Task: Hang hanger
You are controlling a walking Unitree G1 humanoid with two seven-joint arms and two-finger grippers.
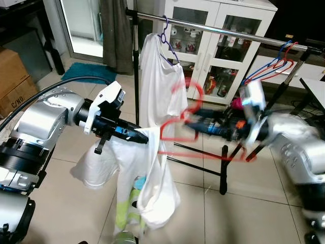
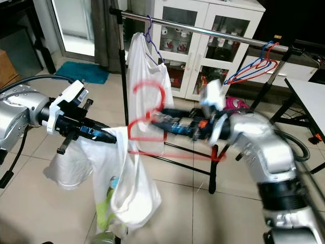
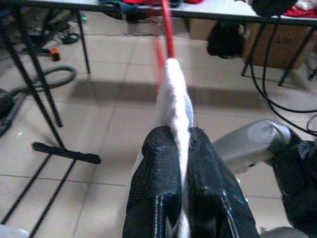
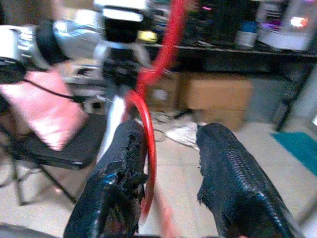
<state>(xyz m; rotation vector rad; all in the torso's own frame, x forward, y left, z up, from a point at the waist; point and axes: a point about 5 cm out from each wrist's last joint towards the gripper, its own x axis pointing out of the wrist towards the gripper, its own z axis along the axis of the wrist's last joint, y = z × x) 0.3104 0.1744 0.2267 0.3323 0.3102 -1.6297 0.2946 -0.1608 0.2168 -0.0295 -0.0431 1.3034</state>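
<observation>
Glossy red plastic hanger (image 2: 147,124), soft white cloth shirt (image 2: 124,178), shiny metal rail (image 1: 213,28).

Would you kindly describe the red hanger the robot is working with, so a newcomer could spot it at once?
Start at the steel clothes rail across the room. Below it, in front of the hung white shirt, the red hanger floats between the two arms by the right gripper. Unlike the red and blue hangers hooked on the rail's right end, it hangs on nothing.
</observation>
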